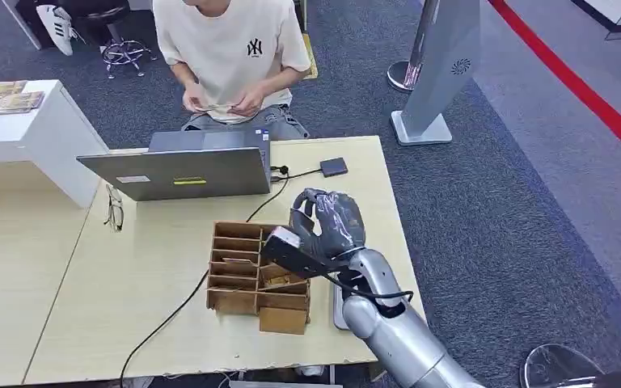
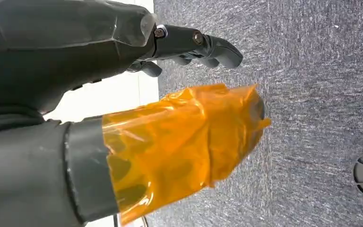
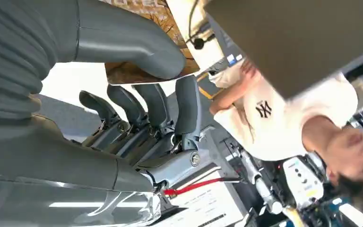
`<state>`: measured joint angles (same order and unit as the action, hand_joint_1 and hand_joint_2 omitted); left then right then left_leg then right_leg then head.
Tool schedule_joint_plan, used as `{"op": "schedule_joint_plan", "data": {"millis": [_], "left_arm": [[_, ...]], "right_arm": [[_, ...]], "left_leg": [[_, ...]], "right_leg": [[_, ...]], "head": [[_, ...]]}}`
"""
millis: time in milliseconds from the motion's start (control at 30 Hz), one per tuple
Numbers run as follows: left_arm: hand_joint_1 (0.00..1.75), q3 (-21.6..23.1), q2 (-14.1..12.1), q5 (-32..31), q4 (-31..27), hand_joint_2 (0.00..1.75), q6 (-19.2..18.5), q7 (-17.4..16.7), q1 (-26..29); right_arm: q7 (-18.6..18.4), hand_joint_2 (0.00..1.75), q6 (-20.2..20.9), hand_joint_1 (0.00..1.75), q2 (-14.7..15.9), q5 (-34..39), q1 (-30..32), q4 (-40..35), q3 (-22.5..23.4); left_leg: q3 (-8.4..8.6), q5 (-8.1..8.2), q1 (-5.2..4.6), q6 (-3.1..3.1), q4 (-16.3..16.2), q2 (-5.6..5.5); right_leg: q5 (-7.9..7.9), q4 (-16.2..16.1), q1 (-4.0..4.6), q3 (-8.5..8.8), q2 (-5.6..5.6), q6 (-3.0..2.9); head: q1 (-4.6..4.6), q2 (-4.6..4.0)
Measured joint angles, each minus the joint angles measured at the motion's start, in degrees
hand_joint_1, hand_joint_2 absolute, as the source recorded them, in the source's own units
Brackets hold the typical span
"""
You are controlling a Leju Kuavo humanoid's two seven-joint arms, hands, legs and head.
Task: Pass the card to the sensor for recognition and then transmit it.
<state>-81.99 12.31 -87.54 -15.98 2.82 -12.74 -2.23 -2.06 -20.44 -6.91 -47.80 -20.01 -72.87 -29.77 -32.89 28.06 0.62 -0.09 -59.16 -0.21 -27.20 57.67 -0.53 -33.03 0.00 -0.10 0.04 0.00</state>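
In the head view the right hand point(image 1: 329, 222) hovers over the tan table point(image 1: 154, 323), just past the far corner of the wooden card rack point(image 1: 247, 275), its silver forearm coming up from the near edge. The right wrist view shows it holding the card point(image 3: 144, 71): the thick thumb lies on one face and the dark fingers point(image 3: 187, 106) press up against the other, so the card is pinched flat by one end, with the rest of it hidden behind the thumb. I judge it light, thin and stiff, with smooth faces that could slide if the pinch slackens; a hold across the faces near one end, as here, leaves the far end free to meet a sensor. Its faces look roughly level with the table and its long axis seems to run out from the palm towards the laptop point(image 1: 174, 171), though little of it shows. The left hand point(image 2: 170, 137) hangs over grey carpet beside a white edge, its thumb wrapped in orange film, the fingers apart and holding nothing. Farther off, a small dark box point(image 1: 333, 166) sits on the table beside the laptop, wired by a black cable; it may be the sensor. Beyond the table a person point(image 1: 230, 56) sits handling something in both hands
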Motion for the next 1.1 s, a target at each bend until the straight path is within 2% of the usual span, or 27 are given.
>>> {"op": "schedule_joint_plan", "data": {"millis": [67,267,467,700,867,1100], "left_arm": [[0.0,0.0,0.11,0.09,-0.02,0.0,0.0,0.18,0.0],[0.0,0.0,0.48,0.11,-0.28,0.0,0.02,0.24,0.03],[0.0,0.0,0.59,-0.04,-0.46,0.0,0.11,0.26,0.02],[0.0,0.0,0.7,-0.5,-0.48,0.0,0.11,0.35,0.02],[0.0,0.0,0.66,-0.68,-0.48,0.0,0.11,0.39,0.03],[0.0,0.0,0.5,-0.81,-0.48,0.0,0.13,0.46,0.03]], "right_arm": [[0.02,1.75,0.04,1.69,0.15,1.01,0.32,-1.69,0.77],[1.71,1.75,-0.07,1.69,0.68,4.27,1.58,-5.32,2.69],[2.62,1.75,0.42,1.71,1.07,4.57,2.04,-6.74,2.97],[2.91,1.75,1.14,1.68,1.09,5.51,1.59,-6.78,2.95],[2.82,1.75,1.6,1.75,1.09,6.67,0.19,-6.76,2.95],[3.15,1.75,1.68,1.75,1.09,7.39,-2.19,-5.99,2.97]], "left_leg": [[0.0,0.0,0.0,0.0,0.0,0.0],[0.01,0.0,0.0,0.0,0.0,0.0],[0.0,0.0,0.0,0.0,0.0,0.0],[0.0,0.0,0.0,0.0,0.0,0.0],[-0.01,0.0,0.0,0.0,0.0,0.0],[-0.01,0.0,0.0,0.0,0.0,0.0]], "right_leg": [[0.0,0.0,0.0,0.0,0.0,0.0],[0.0,0.0,0.0,0.0,0.0,0.0],[0.0,0.0,0.0,0.0,0.0,0.0],[0.01,0.0,0.0,0.01,0.0,0.0],[0.01,0.01,0.0,0.01,-0.01,0.0],[0.01,0.0,0.0,0.01,-0.01,0.0]], "head": [[0.0,0.0],[0.0,0.0],[0.0,0.0],[0.0,0.0],[0.0,0.0],[0.0,0.0]]}}
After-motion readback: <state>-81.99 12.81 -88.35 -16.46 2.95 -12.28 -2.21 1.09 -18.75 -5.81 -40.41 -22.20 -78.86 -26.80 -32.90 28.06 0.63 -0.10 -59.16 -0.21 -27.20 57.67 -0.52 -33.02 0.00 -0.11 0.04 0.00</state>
